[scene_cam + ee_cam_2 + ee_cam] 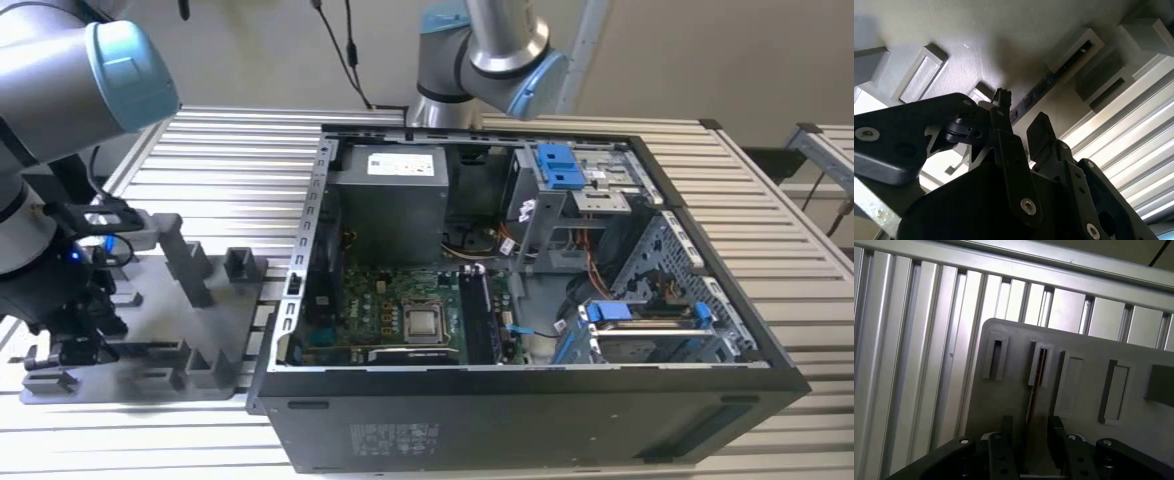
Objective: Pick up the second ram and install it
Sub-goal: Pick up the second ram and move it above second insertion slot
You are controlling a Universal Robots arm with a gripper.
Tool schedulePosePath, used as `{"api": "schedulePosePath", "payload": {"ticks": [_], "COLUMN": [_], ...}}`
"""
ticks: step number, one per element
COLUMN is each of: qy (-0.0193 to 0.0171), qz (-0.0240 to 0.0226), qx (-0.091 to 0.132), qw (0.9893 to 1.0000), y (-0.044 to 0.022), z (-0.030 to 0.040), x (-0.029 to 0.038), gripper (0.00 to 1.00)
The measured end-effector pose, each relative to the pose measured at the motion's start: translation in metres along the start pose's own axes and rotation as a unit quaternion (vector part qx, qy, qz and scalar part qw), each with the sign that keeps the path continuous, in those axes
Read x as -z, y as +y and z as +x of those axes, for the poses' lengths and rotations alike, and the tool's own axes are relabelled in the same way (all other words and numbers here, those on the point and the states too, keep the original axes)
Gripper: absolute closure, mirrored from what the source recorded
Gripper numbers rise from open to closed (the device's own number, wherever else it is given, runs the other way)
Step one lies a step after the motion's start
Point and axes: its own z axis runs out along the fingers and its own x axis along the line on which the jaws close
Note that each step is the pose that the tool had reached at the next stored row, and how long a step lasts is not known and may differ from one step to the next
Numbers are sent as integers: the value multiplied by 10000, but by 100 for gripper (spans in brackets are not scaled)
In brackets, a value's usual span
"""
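Note:
The second ram [1041, 368] stands on edge in a slot of the grey fixture plate [1004, 405], a thin dark stick seen edge-on. In the second wrist view the ram [1054, 75] runs along the plate [979, 45] toward my fingers. My gripper [1030, 429] is open, its two black fingers [1006, 426] standing either side of the ram's near end with a gap on each side. In the exterior view my gripper [70, 350] hangs low over the fixture plate [200, 335], at the exterior view's left of the open computer case [534, 410].
The case lies open with the motherboard [394, 310] and its long memory slots [477, 315] facing up, and blue drive-bay latches [561, 165] at the back. A second arm [481, 50] stands behind the case. Upright posts [180, 255] rise from the fixture plate on the slatted table [227, 150].

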Motion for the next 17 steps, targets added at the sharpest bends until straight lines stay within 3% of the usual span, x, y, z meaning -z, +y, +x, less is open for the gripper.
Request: {"api": "schedulePosePath", "payload": {"ticks": [5,10,17], "qy": [0,0,0], "qz": [1,1,1], "qx": [-6,-11,-20], "qw": [10000,10000,10000], "y": [0,0,0], "z": [0,0,0], "x": [0,0,0], "gripper": [60,79,82]}}
